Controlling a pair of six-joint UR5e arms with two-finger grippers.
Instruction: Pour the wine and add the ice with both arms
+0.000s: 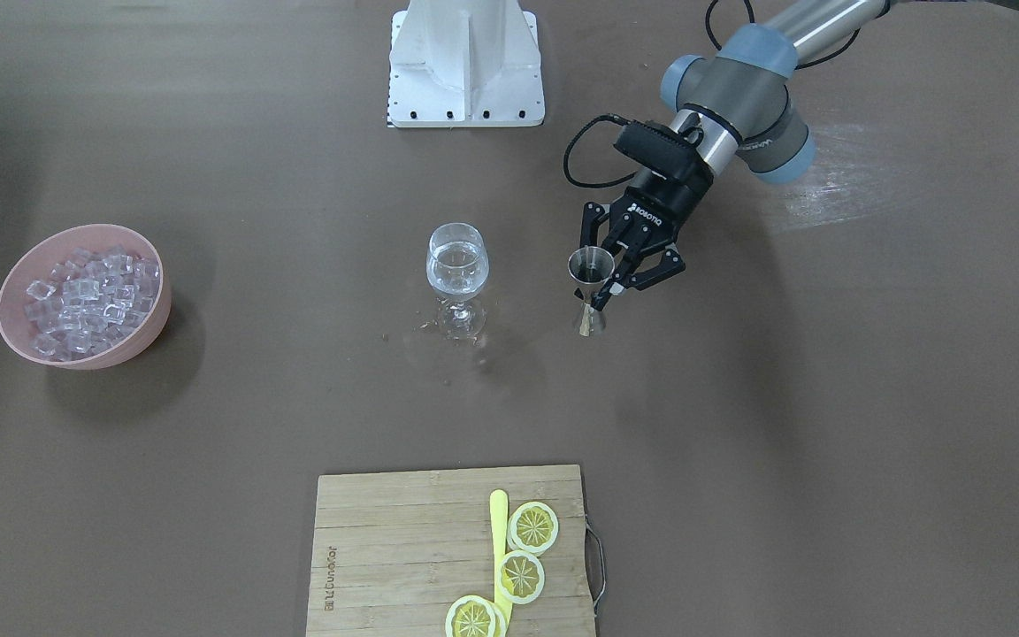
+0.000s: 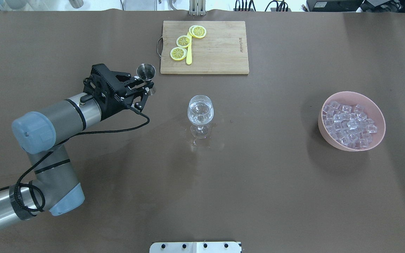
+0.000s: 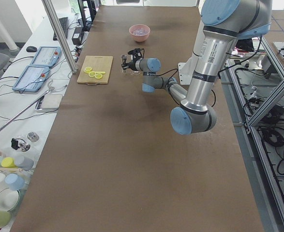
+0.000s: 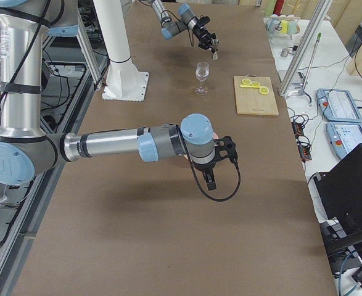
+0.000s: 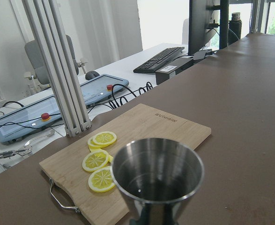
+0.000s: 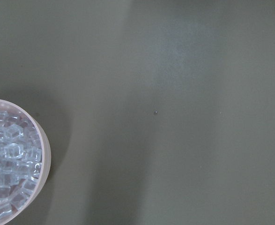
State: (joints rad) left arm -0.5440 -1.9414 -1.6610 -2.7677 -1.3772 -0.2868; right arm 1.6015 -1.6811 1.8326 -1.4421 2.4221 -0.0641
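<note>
Overhead exterior view is showing the left gripper (image 2: 143, 87) clamping the waist of an upright measuring cup (image 2: 146, 71); the wine (image 2: 200, 109) is sitting in a stemmed glass (image 2: 200, 131) standing apart, toward the robot's right; the ice (image 2: 349, 123) is filling a pink bowl (image 2: 378, 116) well apart, further right; the right gripper (image 4: 213, 176) is appearing only in the right side view, small, hanging above the table (image 4: 168, 246), so I cannot tell its opening; its wrist camera is cutting the bowl off at the frame's left edge.
</note>
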